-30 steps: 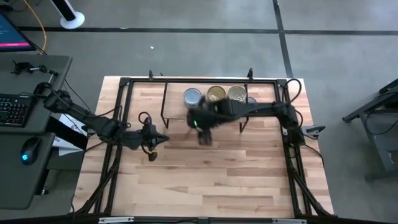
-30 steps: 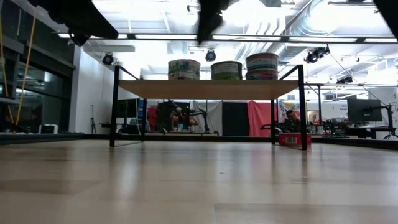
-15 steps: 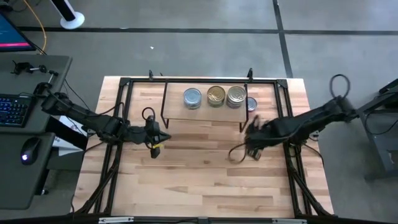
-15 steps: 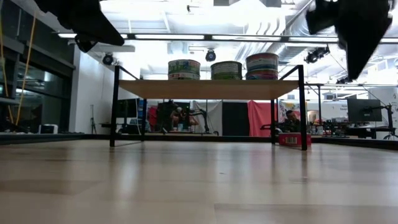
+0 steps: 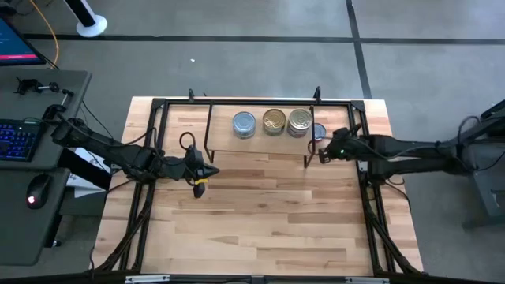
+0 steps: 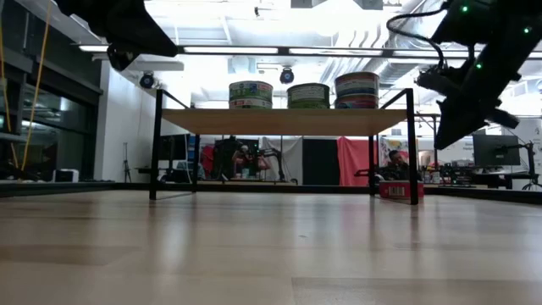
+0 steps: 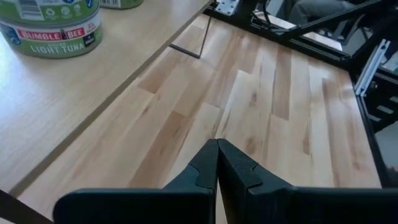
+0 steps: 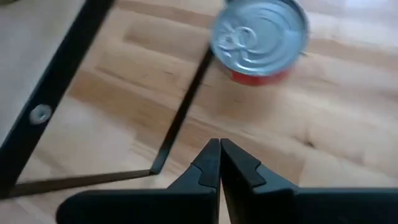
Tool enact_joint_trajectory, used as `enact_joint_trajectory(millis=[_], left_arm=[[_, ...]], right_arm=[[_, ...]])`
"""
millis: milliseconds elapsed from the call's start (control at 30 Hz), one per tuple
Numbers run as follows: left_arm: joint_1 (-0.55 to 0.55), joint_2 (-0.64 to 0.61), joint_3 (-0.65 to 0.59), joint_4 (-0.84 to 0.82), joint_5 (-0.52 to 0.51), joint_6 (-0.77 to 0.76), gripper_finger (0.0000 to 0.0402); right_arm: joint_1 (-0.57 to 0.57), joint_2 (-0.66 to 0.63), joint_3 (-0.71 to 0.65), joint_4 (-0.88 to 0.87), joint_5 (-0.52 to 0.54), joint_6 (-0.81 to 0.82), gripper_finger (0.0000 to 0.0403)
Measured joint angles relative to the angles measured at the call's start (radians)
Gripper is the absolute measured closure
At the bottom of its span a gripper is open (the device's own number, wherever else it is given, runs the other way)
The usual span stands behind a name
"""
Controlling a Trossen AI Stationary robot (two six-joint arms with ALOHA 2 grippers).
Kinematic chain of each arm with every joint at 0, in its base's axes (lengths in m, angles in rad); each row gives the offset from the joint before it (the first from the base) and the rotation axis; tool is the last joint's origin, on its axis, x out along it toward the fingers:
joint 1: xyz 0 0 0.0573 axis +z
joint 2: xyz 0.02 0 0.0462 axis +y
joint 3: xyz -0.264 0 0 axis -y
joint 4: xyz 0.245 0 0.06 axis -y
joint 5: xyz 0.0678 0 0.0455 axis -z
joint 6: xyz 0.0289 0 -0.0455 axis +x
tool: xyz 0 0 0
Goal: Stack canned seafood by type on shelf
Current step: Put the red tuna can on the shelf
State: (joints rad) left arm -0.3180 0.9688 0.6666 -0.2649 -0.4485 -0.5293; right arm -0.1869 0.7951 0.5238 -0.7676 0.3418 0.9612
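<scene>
- While the left gripper [image 5: 201, 175] hangs over the desk [image 5: 260, 229] at about 8 o'clock from the shelf [image 5: 229, 140], its fingers [image 7: 208, 165] are pressed together on nothing.
- On the shelf, three stations of canned seafood stand in a row: a silver-topped tin [image 5: 244, 123] leftmost, a gold-topped tin [image 5: 274, 121] in the middle, a silver-topped stack [image 5: 300, 121] rightmost (the low view shows it taller than its neighbours).
- At 3 o'clock of the shelf, just past its black leg, one loose tin [image 8: 260, 37] with a silver pull-tab lid and red side lies on the desk.
- The right gripper [image 5: 326, 153] hovers near that tin, fingers [image 8: 211, 163] closed and empty.
- Risk, as I judge it: closed fingers must spread before descending, or they will shove the tin against the shelf leg; the leg also crowds one side of any grasp.
- Hard to tell: the loose tin's label, and how many tins make up each stack.
</scene>
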Motion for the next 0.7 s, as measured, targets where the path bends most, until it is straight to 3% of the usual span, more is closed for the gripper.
enact_joint_trajectory(millis=[133, 300, 500, 700], left_arm=[[0.0, 0.0, 0.0, 0.001, 0.0, -0.017, 0.0402], [0.0, 0.0, 0.0, 0.0, 0.0, -0.017, 0.0401], [0.0, 0.0, 0.0, -0.003, 0.0, -0.017, 0.0402], [0.0, 0.0, 0.0, -0.01, -0.002, -0.006, 0.0401]], right_arm=[[-0.108, -0.053, -0.06, 0.082, -0.032, -0.252, 0.0403], [-0.219, -0.015, -0.111, 0.225, -0.038, -0.604, 0.0403], [-0.34, 0.093, -0.129, 0.417, -0.077, -0.744, 0.0403], [-0.414, 0.218, -0.136, 0.529, -0.194, -0.974, 0.0403]])
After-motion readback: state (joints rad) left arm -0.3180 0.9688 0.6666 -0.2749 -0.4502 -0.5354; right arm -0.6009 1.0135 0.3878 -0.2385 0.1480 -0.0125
